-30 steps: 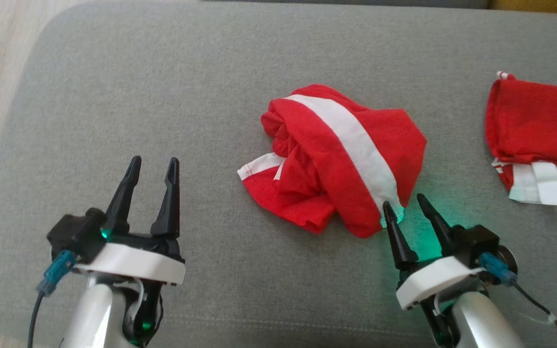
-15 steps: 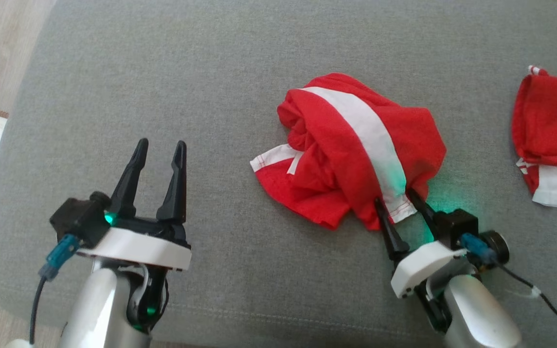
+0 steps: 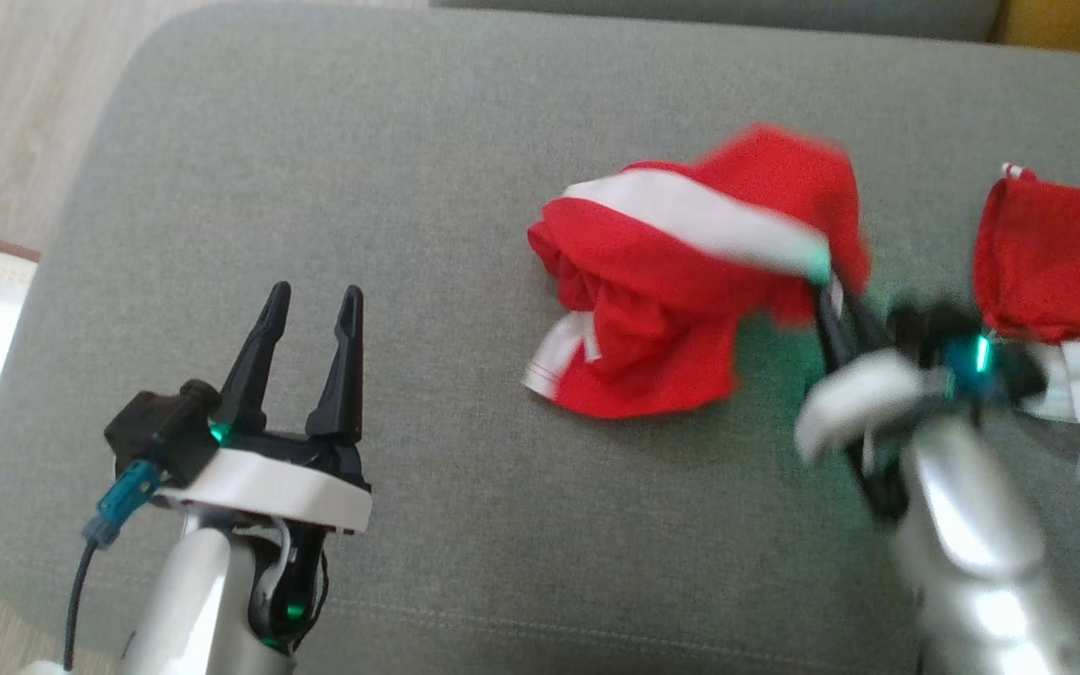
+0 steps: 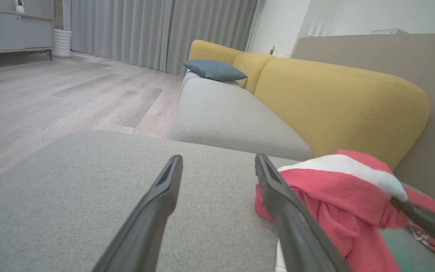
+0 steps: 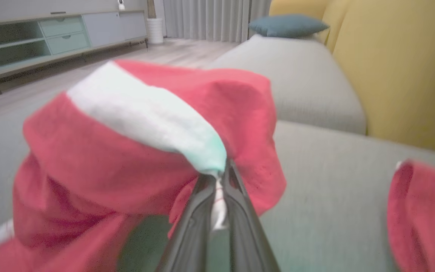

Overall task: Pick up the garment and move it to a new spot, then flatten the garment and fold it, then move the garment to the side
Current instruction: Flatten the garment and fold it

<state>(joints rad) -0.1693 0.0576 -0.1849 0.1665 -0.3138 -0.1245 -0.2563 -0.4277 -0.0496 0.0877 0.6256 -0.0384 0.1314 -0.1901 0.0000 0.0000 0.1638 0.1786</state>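
The garment is a crumpled red cloth with a white band, lying mid-right on the grey cushion. My right gripper is shut on its white-banded edge and lifts that side off the cushion, while the rest still lies on it. The pinch shows up close in the right wrist view, where the right gripper clamps the garment. My left gripper stands open and empty at the lower left, well apart from the cloth. In the left wrist view the garment sits just right of the open left gripper.
A second red and white cloth lies at the cushion's right edge, close to my right arm. A yellow sofa back with a blue pillow stands beyond the cushion. Wooden floor lies to the left.
My right gripper reached the garment's near edge, shut on the white band and pulled it up and back. The left gripper kept still and open. The camera shifted slightly.
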